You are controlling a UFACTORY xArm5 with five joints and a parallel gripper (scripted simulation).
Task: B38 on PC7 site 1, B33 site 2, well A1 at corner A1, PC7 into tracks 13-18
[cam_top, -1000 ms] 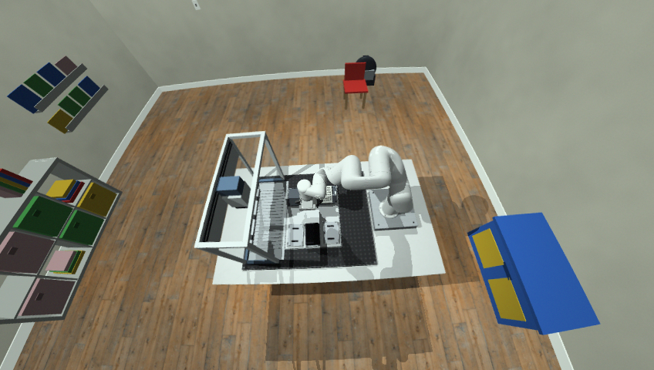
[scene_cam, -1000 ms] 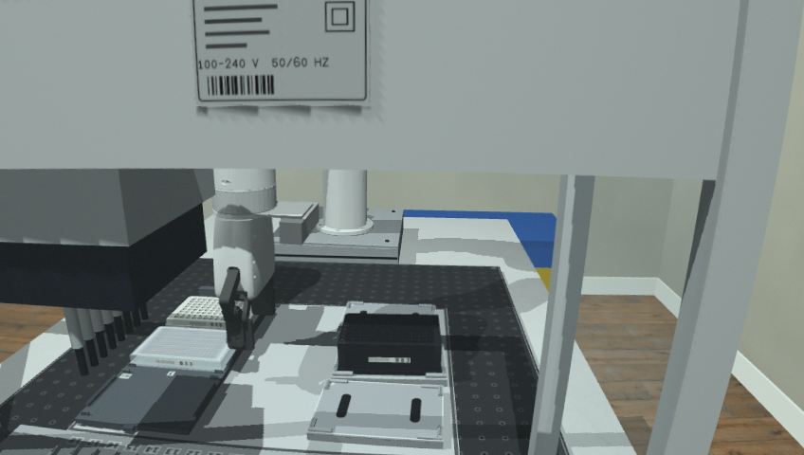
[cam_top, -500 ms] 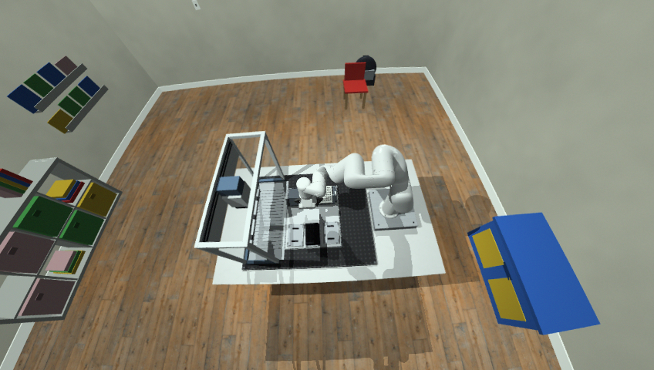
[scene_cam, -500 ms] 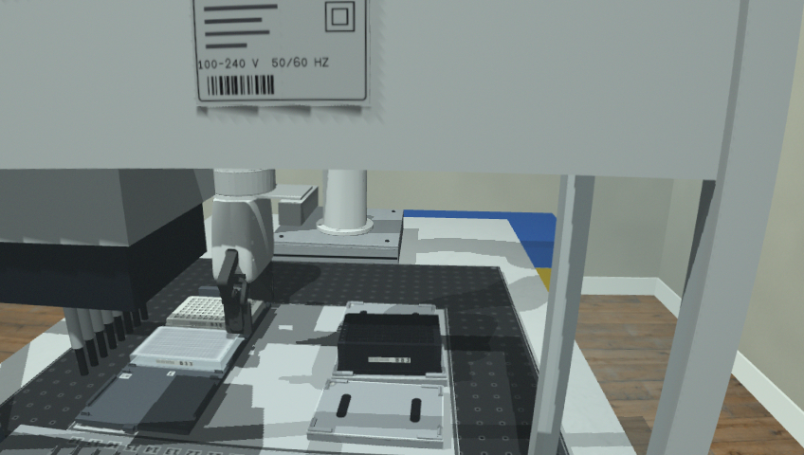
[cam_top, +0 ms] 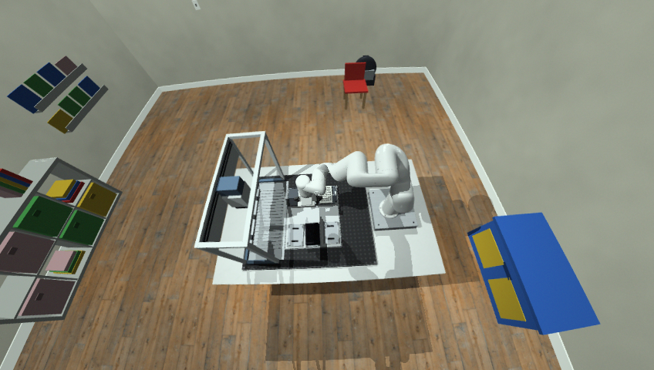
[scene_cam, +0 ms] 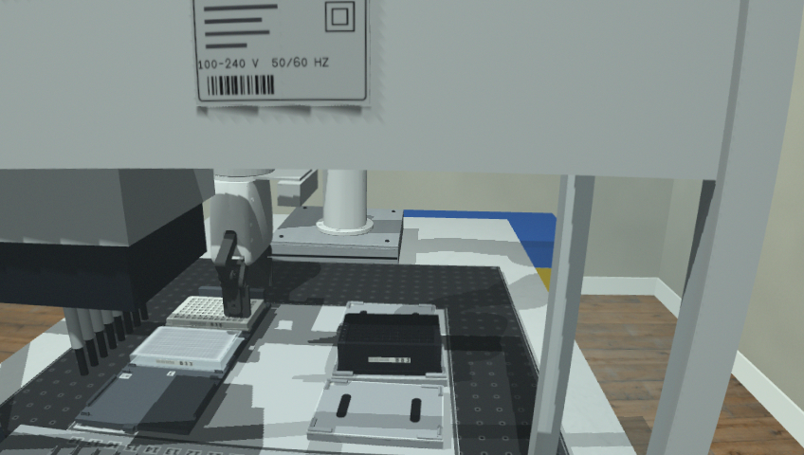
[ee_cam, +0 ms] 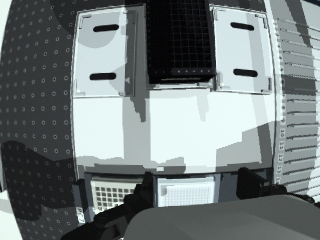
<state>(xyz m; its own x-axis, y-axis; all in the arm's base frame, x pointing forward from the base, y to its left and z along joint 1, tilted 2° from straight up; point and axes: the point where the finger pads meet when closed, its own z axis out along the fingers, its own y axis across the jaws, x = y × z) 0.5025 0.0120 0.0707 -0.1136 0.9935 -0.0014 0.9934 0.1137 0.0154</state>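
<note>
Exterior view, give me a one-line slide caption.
Open black gripper above white 384-well plate; white 96-well plate beside it, black deep-well block nested.
</note>
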